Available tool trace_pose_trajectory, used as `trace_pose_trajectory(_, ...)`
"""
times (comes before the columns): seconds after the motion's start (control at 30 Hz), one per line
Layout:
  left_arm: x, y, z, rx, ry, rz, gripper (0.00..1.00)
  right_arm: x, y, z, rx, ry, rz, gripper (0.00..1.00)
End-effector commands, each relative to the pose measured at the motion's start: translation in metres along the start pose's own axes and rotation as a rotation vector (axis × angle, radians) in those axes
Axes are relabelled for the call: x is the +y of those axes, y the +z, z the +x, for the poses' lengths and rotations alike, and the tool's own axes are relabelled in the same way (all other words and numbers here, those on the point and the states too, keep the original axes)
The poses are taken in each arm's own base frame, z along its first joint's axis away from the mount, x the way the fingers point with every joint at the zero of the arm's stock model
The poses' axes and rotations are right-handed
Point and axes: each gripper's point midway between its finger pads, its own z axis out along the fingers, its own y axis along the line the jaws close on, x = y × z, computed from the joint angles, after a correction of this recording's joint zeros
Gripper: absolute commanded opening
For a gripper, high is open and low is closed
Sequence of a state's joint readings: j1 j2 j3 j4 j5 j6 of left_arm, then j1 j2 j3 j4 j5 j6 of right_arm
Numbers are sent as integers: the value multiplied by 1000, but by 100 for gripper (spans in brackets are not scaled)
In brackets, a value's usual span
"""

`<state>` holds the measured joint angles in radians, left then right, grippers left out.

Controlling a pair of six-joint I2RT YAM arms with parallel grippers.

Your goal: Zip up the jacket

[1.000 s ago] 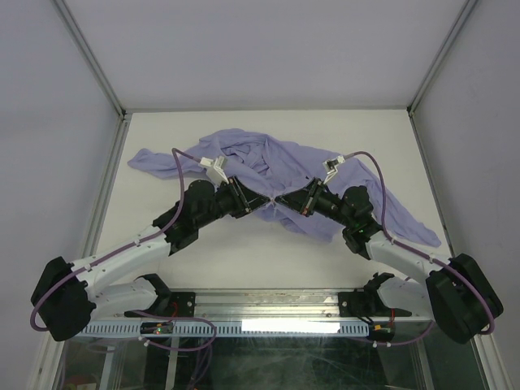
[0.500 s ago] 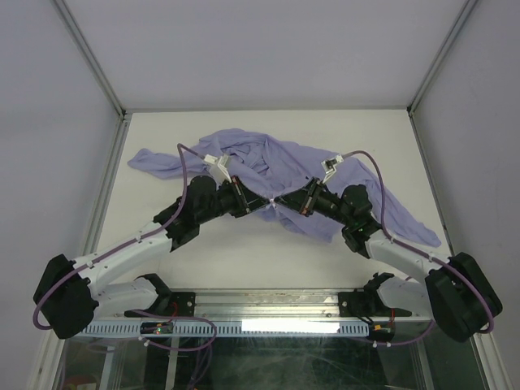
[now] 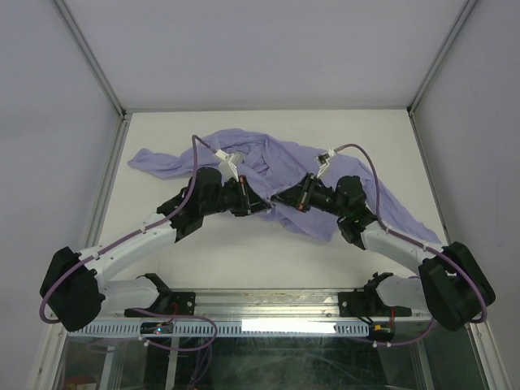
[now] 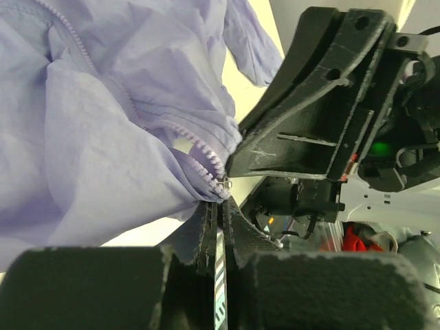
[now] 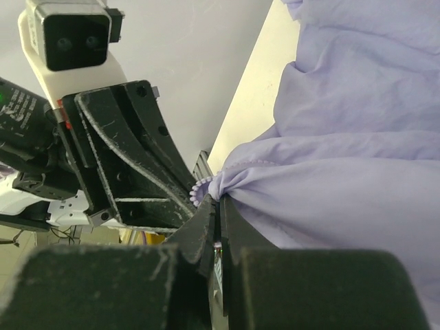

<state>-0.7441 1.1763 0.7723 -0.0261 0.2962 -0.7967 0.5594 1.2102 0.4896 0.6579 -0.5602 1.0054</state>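
One jacket (image 3: 286, 161), lavender, thin and heavily wrinkled, lies crumpled on the white table (image 3: 244, 260), on its far half. One sleeve trails toward the far left; another part runs out to the right, toward the right arm's base. The near edge of the garment is gathered to a point at about the middle of the table, and both claws meet there. Zipper (image 4: 201, 157): in the left wrist view, one run of pale teeth comes down across the folds to the left claw's tips, and a second run shows higher up at the top left of that view. Left claw (image 4: 218, 206): clenched, fingers pressed together on the jacket just at the lower end of that run of teeth, fabric bunched up above the tips. Right claw (image 5: 217, 208): clenched too, nipping a puckered fold of the jacket's edge, with a few zipper teeth showing just beside the tips. The two claws sit tip to tip, nearly touching, each filling the other's wrist view as a big black body. Arm pose, from above: two arms, bases at the near left and near right corners, each reaching forward and inward with the elbow bent, so that together they make an arch closing over the jacket's near edge. The wrists are held well above the table. One purple cable loops above each forearm. Count: one jacket, two arms, two claws, both gripping cloth.
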Motion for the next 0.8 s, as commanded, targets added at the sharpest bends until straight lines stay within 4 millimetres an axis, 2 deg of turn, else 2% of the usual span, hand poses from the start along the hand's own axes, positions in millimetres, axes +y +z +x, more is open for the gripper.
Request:
trace_pose_trajectory(0.0,8,-7,15,108,-14,-14,0,55,4,-31,-58,-127,-138,0)
trace_pose_trajectory(0.07,14,-9,8,82,-55,-32,1,51,3,-27,-44,-126,-121,0)
trace_pose_trajectory(0.2,8,-13,-7,16,-104,-24,20,46,-2,-25,-65,-98,-114,0)
trace_pose_trajectory(0.3,0,-16,-13,-27,-148,6,28,45,-4,-25,-83,-81,-114,0)
trace_pose_trajectory(0.57,-10,-17,-21,-83,-199,68,34,47,-3,-22,-87,-58,-134,0)
trace_pose_trajectory(0.77,-9,-16,-23,-110,-224,88,32,46,-2,-18,-77,-45,-145,0)
